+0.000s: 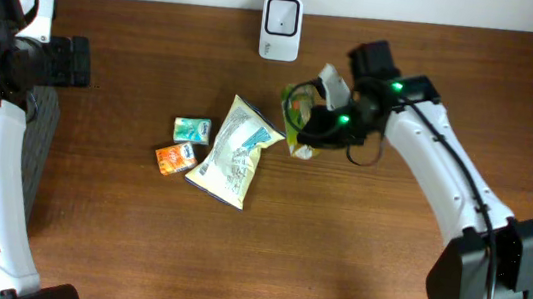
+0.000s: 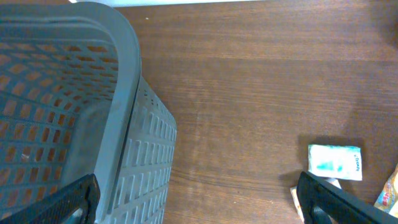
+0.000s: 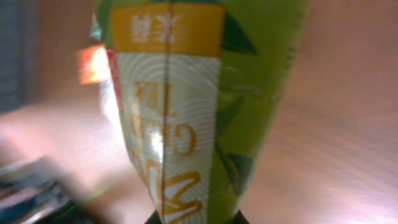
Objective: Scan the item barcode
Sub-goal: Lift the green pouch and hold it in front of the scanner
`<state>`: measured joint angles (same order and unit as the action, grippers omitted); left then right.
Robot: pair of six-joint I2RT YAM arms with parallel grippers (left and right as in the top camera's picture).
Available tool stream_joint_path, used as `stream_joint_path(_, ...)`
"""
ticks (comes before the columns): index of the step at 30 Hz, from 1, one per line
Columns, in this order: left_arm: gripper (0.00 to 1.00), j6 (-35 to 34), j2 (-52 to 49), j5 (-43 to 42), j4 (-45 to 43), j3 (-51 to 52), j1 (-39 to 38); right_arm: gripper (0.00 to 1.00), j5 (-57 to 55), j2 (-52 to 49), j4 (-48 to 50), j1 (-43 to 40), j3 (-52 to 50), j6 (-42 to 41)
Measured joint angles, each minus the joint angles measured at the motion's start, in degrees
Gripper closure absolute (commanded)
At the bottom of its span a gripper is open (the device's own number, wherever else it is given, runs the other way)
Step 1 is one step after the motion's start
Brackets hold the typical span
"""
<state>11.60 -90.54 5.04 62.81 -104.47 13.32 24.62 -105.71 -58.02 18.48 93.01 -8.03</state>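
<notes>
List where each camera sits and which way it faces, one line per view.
Overhead: above the table, looking straight down; both arms show.
Left wrist: on the left arm, facing down past its open left pincer at the grey basket.
Right wrist: behind the right pincer, filled by the green tea packet it grips.
Shared: overhead and left wrist both show the teal packet.

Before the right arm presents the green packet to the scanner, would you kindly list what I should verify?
1. Grip: right gripper shut on the packet: ok.
2. Barcode toward the scanner: cannot tell; no barcode shows.
3. Way to the scanner: bare table between: ok.
4. Other arm: left gripper open, off by the basket: ok.
5. Clearance from the white bag: cannot tell; it sits close.
</notes>
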Motion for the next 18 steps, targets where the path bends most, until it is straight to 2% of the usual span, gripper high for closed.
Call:
stream_joint_path(3, 0.01, 0.0, 0.0, 0.0, 0.0, 0.0, 0.0, 0.96, -17.0, -0.2, 1.6, 3.4, 7.4, 0.4)
stream_joint_path(5, 0.01, 0.0, 0.0, 0.0, 0.0, 0.0, 0.0, 0.96, -31.0, -0.4, 9.0, 5.0, 11.6, 3.5)
stream_joint_path(9, 0.01, 0.0, 0.0, 0.0, 0.0, 0.0, 0.0, 0.96, -47.0, -5.5, 25.7, 6.1, 12.7, 15.6)
stream_joint_path(14, 0.01, 0.0, 0.0, 0.0, 0.0, 0.0, 0.0, 0.96, -54.3, -17.3, 46.2, 6.3, 12.7, 36.0)
stream_joint_path(18, 0.01, 0.0, 0.0, 0.0, 0.0, 0.0, 0.0, 0.96, -56.1, -25.4, 58.4, 6.4, 12.6, 51.3)
